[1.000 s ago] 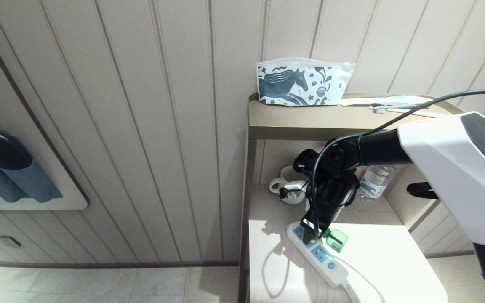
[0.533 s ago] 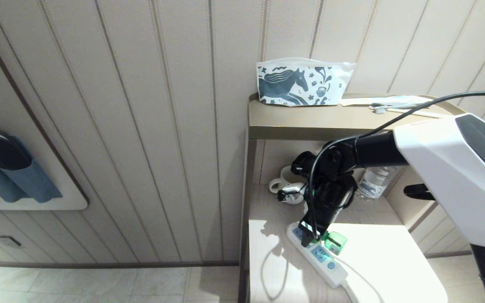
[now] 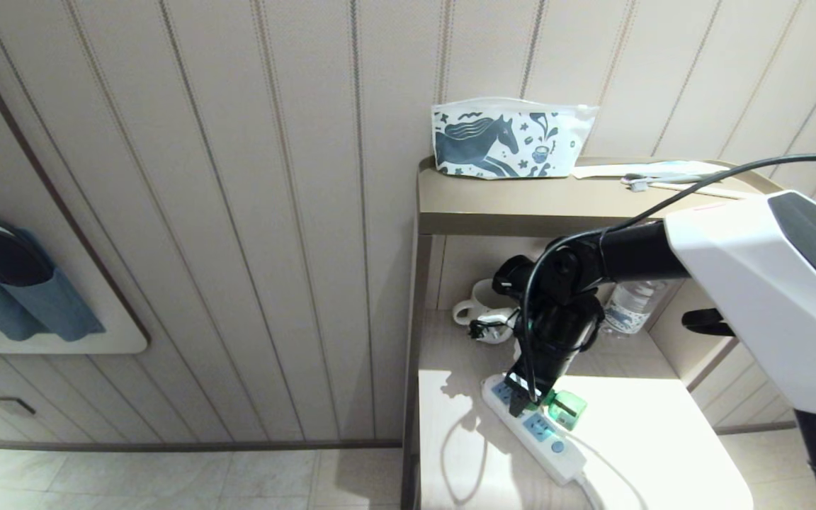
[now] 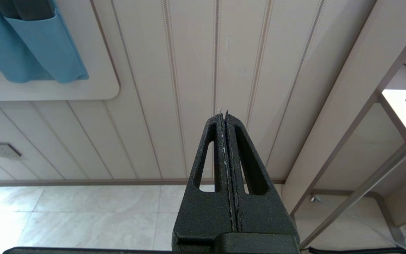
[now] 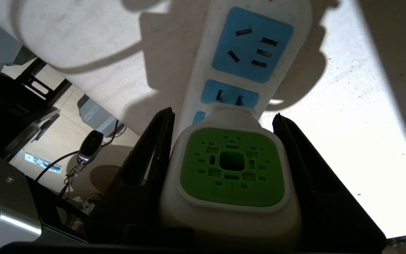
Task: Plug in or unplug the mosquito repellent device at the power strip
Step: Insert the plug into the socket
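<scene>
The mosquito repellent device (image 5: 232, 165), white with a green vented cap, sits between the fingers of my right gripper (image 5: 223, 113), which is shut on its sides. Its plug end is against the middle socket of the white power strip (image 5: 203, 70); the prongs are hidden. From the head view, my right gripper (image 3: 532, 404) reaches down onto the power strip (image 3: 546, 443), and the device's green bottle (image 3: 567, 409) sticks out to the right. My left gripper (image 4: 224, 113) is shut and empty, hanging parked away from the shelf and facing the wall and floor.
The strip lies diagonally on the lower shelf (image 3: 649, 453), its cord running off the front. A white cup (image 3: 482, 301) and a water bottle (image 3: 631, 304) stand behind the arm. The upper shelf (image 3: 521, 205) overhangs, carrying a horse-print pouch (image 3: 511, 142).
</scene>
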You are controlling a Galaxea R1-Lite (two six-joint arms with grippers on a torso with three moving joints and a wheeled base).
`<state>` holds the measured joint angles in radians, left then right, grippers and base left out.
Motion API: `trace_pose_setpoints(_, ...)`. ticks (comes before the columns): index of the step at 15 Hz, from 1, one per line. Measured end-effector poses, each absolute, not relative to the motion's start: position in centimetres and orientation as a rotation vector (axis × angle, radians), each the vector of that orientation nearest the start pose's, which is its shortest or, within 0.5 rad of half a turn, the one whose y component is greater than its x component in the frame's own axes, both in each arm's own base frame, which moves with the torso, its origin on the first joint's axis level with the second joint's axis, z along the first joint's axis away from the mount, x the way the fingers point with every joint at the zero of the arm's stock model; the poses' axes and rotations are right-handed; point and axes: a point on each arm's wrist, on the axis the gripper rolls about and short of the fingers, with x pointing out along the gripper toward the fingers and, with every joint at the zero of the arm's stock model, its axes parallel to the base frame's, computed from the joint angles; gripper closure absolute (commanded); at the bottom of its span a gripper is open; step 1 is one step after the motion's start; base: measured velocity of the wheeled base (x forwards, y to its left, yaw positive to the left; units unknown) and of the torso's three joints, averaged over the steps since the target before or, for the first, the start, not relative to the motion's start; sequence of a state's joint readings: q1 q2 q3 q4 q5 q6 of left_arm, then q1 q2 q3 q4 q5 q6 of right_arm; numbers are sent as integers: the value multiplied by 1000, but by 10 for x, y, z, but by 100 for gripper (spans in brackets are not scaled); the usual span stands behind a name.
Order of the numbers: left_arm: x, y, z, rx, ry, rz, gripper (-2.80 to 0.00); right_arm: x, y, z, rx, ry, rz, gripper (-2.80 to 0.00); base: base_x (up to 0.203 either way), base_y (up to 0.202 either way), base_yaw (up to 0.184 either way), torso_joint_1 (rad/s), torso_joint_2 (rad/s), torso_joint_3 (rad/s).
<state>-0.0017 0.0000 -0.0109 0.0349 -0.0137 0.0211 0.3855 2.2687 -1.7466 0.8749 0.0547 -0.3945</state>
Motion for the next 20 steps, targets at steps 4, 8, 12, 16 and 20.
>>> trace_pose_setpoints(4,-24,0,75,21,24,-16,0,375,154,106,-553,1272,638,0,0,0,0,0,0,0)
trace_pose_setpoints(8,-24,0,75,21,24,-15,0,374,156,103,-552,1276,648,0,0,0,0,0,0,0)
trace_pose_setpoints(12,-24,0,75,21,24,-16,0,371,155,100,-549,1294,656,0,0,0,0,0,0,0)
trace_pose_setpoints(16,-24,0,75,21,24,-15,0,365,154,96,-546,1292,662,0,0,0,0,0,0,0)
trace_pose_setpoints(20,-24,0,75,21,24,-16,0,362,153,92,-545,1289,662,0,0,0,0,0,0,0)
